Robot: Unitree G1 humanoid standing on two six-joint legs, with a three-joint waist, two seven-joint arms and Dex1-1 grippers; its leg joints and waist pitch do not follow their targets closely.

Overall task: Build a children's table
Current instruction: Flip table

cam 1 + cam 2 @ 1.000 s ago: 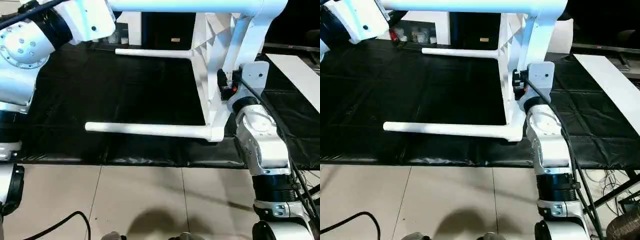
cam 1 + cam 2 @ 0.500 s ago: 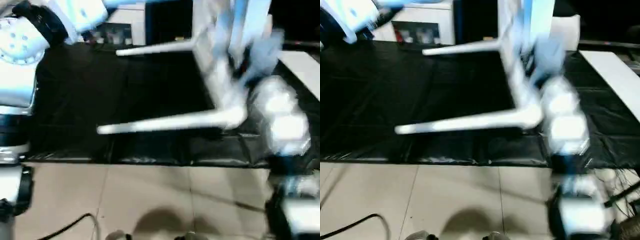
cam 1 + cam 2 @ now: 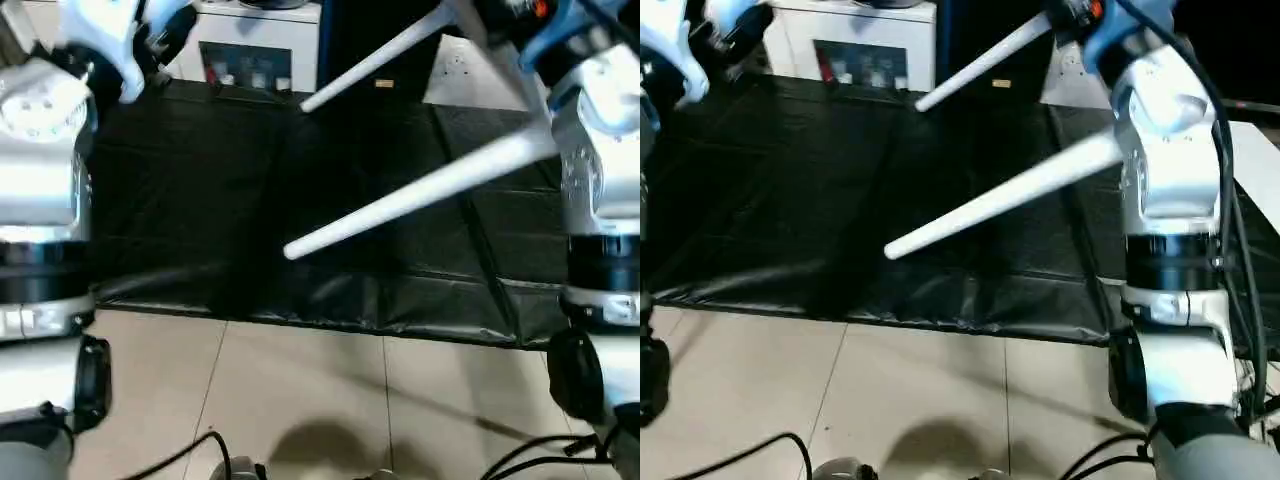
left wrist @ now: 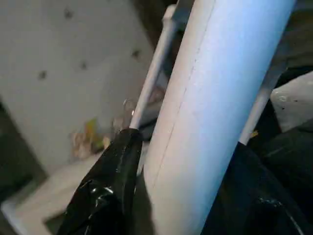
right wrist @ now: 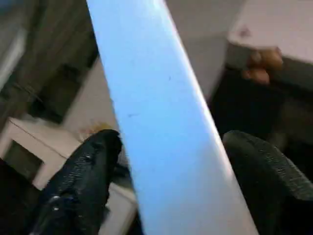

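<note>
— What's closest to the mat (image 3: 200,200)?

— I see one leg (image 3: 420,185) slanting in the air above its near edge, free end lowest; a second leg (image 3: 980,62) slants above the far side, near the cabinet (image 3: 255,45).

— Grippers?

— My left gripper (image 4: 181,196) is clamped round a tube (a leg, I'd say), a finger (image 4: 105,186) on each side. The right gripper (image 5: 166,196) grips a tube too.

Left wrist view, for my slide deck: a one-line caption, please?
Left gripper closed around a white table leg, one black finger on each side.
</note>
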